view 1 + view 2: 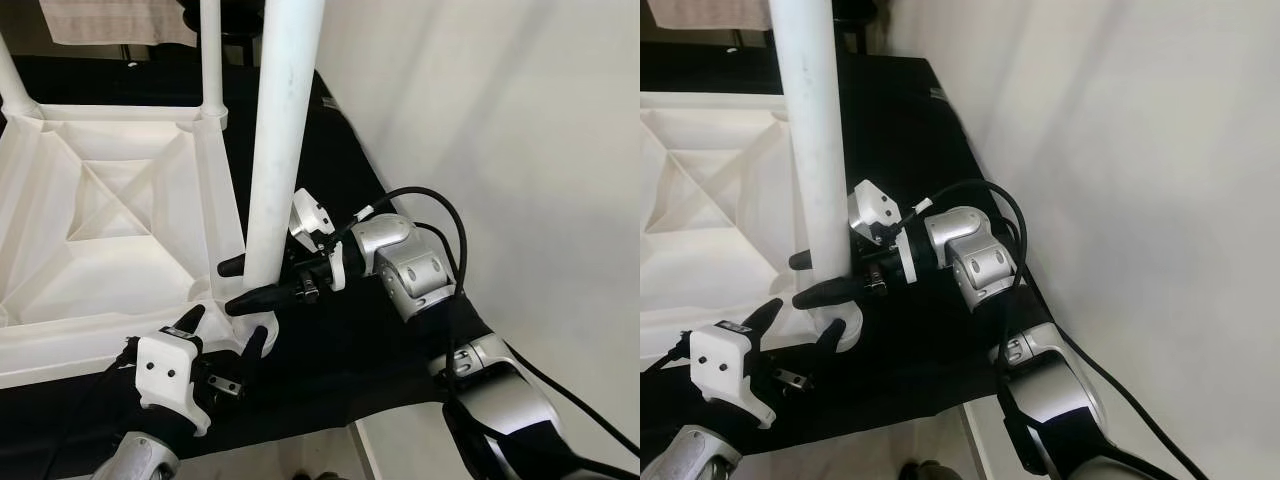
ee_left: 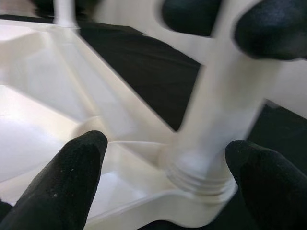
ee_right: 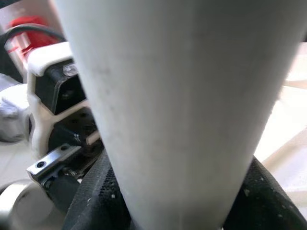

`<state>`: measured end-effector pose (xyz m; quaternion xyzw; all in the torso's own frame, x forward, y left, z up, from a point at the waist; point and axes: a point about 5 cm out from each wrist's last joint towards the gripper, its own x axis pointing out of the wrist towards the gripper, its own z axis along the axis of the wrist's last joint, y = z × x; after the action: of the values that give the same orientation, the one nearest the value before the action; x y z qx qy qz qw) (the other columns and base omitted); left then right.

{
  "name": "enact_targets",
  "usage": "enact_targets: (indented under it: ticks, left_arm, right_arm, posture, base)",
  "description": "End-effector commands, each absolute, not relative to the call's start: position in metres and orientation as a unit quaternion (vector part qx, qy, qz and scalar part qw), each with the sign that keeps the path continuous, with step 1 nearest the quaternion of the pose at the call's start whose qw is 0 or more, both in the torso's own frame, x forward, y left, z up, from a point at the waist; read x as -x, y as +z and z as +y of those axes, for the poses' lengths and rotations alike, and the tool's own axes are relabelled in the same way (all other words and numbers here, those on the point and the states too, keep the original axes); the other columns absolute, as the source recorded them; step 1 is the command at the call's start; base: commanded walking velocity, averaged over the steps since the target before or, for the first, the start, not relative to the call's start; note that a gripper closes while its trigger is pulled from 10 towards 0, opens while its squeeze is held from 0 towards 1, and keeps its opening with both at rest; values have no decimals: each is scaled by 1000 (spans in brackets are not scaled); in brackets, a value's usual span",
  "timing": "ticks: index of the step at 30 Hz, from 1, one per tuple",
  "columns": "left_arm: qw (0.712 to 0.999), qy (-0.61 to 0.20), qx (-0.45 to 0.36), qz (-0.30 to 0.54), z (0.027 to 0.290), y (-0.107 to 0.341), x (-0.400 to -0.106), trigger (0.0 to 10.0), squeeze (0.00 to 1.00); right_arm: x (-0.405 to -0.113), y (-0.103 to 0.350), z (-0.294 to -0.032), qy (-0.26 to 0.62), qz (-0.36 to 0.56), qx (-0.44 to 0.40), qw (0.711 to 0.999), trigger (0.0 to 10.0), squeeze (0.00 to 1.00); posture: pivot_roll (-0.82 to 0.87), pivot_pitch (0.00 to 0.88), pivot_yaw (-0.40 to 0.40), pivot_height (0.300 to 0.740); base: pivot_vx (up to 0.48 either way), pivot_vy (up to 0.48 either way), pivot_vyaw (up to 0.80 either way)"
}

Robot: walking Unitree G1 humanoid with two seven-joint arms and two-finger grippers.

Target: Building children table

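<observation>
At the near right corner of the upturned white tabletop (image 1: 90, 230), which lies underside up on a black-covered worktop (image 1: 330, 160), a white table leg (image 1: 283, 130) stands upright with its lower end in the corner socket (image 1: 250, 325). The right gripper (image 1: 250, 283) reaches in from the right, its two black fingers clamped on either side of the leg just above the socket; the right wrist view shows the leg pressed between the pads. The left gripper (image 1: 222, 335) sits just near of that same corner with its fingers apart, one on each side of the socket, touching nothing that can be made out. In the left wrist view the threaded collar (image 2: 199, 179) at the foot of the leg shows above the socket rim, so the leg looks not yet fully seated. Two other legs, one at the far left corner (image 1: 15, 80) and one at the far right corner (image 1: 210, 60), already stand in their sockets.

The main risk is the leg going in crooked: with the grip this low on a long leg, any tilt could cross the thread or jam it. Turning the leg could also drag the light tabletop across the cloth, since the left gripper is not holding it down. The spread left fingers lie close to the right fingers, so a twist could knock them together.
</observation>
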<state>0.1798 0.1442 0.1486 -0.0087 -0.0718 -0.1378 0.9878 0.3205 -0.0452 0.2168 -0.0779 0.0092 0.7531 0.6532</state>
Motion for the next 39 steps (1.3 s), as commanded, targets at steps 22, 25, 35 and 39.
enact_targets:
  ticks: [22,25,35,39]
  left_arm:
    - [988,-136,2,-72,151,148,-184,10000,0]
    - [988,-139,3,-72,151,148,-184,10000,0]
    - [988,-136,7,-76,148,149,-183,10000,0]
    - [988,-136,7,-76,145,150,-181,10000,0]
  right_arm:
    - [-308,169,-34,422,81,34,902,10000,1000]
    - [-304,184,-21,486,51,29,872,10000,1000]
    - [-308,196,-4,667,7,74,741,10000,0]
    - [-320,208,1,708,3,89,701,10000,0]
  posture:
    - [10,130,-186,740]
    - [10,129,-185,740]
    - [33,138,-197,740]
    - [53,147,-205,740]
  base:
    - [0,0,0]
    - [0,0,0]
    - [0,0,0]
    - [0,0,0]
